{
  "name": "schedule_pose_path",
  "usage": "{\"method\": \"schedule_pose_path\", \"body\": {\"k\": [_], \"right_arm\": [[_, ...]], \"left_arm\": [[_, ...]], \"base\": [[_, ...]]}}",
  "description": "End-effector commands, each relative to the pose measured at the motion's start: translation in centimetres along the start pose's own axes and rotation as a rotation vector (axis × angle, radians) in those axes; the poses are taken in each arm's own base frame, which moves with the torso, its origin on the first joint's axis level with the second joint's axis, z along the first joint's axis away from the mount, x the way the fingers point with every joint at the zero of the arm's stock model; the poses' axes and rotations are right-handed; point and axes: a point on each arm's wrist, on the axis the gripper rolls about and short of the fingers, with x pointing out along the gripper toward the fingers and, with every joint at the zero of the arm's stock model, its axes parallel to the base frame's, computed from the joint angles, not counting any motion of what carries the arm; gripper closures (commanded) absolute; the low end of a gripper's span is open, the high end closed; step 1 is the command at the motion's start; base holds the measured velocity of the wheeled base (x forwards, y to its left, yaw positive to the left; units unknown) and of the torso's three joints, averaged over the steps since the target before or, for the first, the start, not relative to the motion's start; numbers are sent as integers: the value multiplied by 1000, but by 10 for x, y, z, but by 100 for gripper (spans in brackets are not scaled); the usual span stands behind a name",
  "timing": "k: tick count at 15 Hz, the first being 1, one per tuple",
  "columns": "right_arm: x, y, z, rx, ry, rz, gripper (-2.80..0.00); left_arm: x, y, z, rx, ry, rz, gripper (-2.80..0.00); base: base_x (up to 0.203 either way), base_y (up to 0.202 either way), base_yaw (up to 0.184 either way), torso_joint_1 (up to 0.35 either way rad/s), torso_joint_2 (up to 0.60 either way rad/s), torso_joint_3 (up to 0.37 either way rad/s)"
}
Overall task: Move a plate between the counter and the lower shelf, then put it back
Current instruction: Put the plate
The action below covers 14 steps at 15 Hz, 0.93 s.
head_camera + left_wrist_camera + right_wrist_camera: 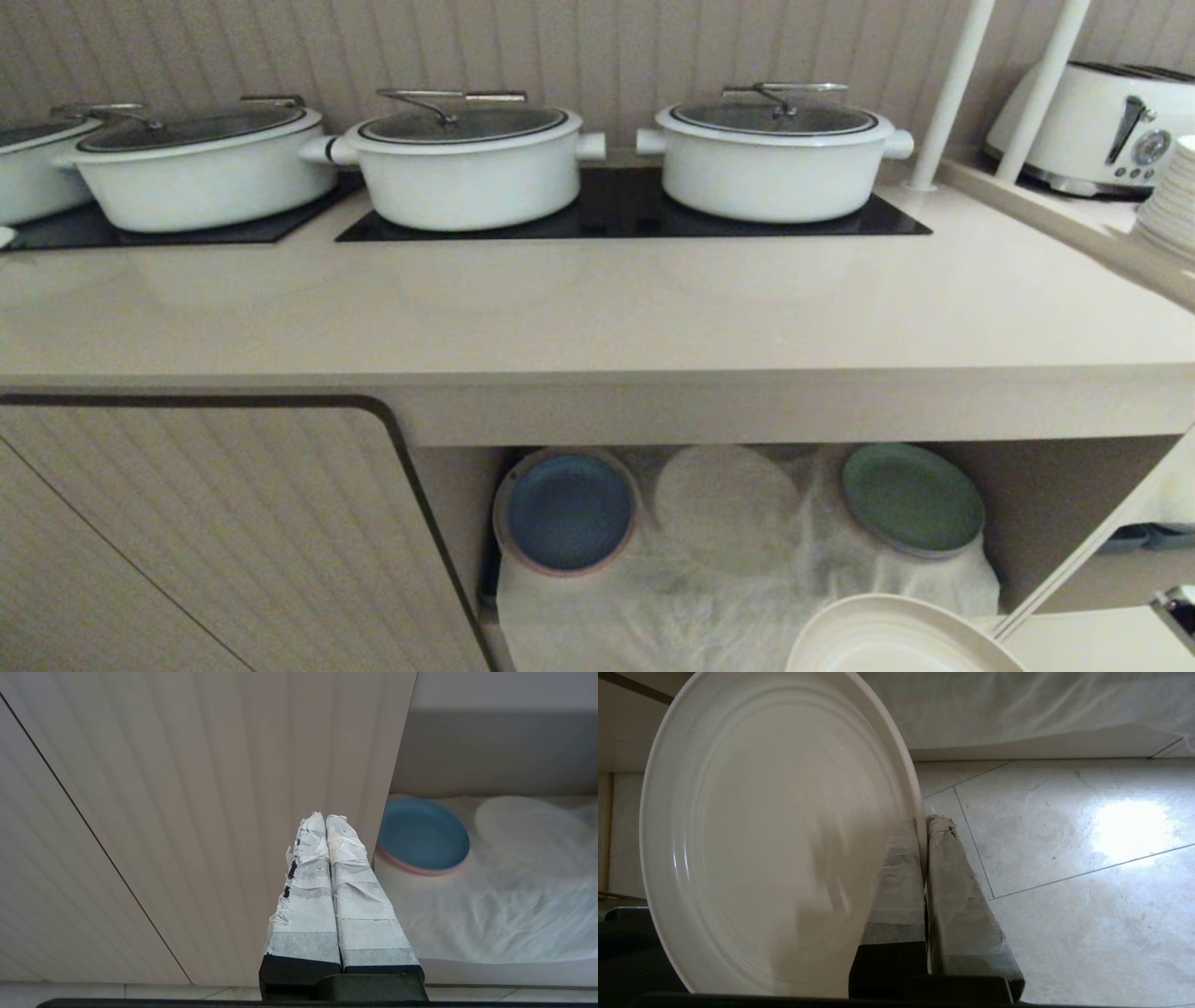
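Observation:
The cream plate (775, 830) is clamped by its rim in my right gripper (924, 826), which is shut on it above the tiled floor. In the head view this plate (896, 639) shows at the bottom edge, in front of the lower shelf (709, 607) and below the counter (597, 308). My left gripper (324, 819) is shut and empty, parked in front of the ribbed cabinet door (187, 812), left of the shelf opening.
On the shelf's white cloth lie a blue plate (568, 511), a green plate (913, 499) and a round pale patch (726, 509) between them. White lidded pots (467, 163) stand on the black hobs. A toaster (1092, 131) and stacked plates (1172, 210) sit at right.

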Motion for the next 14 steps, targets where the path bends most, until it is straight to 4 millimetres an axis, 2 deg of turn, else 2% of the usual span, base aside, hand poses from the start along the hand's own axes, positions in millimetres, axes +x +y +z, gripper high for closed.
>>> {"method": "schedule_pose_path", "body": {"k": [1, 14], "right_arm": [[0, 0, 1, 0, -2, 3, 0], [0, 0, 0, 0, -1, 3, 0]], "left_arm": [[0, 0, 0, 0, 0, 0, 0], [0, 0, 0, 0, 0, 0, 0]], "base": [[0, 0, 0, 227, -514, -280], [0, 0, 0, 259, -556, -299]]}}
